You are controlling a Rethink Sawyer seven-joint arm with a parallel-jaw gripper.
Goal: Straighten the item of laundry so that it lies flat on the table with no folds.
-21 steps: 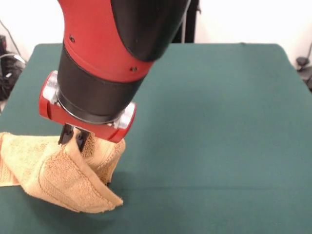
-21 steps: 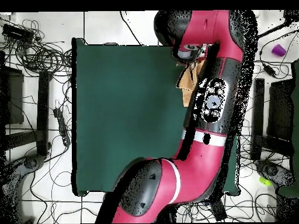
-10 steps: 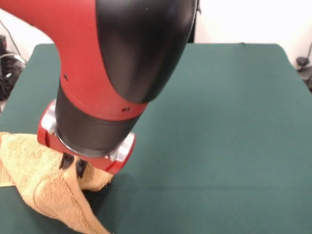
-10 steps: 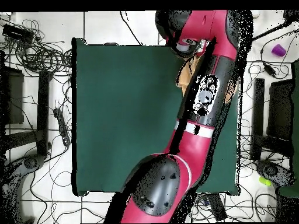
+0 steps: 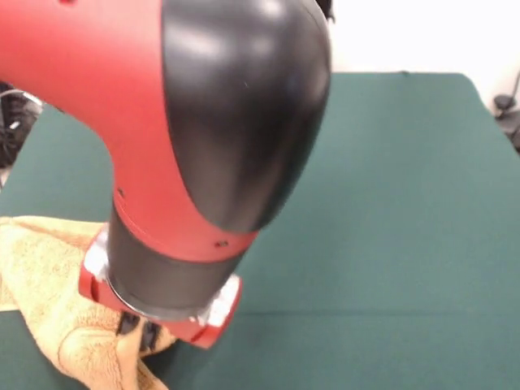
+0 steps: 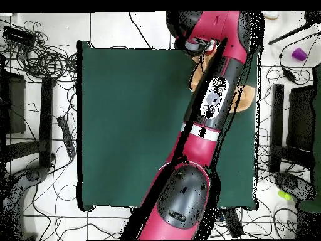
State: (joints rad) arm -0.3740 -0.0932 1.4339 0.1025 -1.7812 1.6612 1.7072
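Here end effector (image 5: 139, 331) pinches bunched towel (image 5: 49, 284) nr table (image 5: 390, 203) edge.

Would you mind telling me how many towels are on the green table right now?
1. The orange-tan towel lies bunched at the table's near-left corner in the front view, under the gripper; the arm could hide more.

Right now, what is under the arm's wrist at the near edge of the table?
The orange-tan towel lies bunched on the green table, with the gripper down in its folds. The wrist covers the middle of the towel, but the gripper's fingers can be seen.
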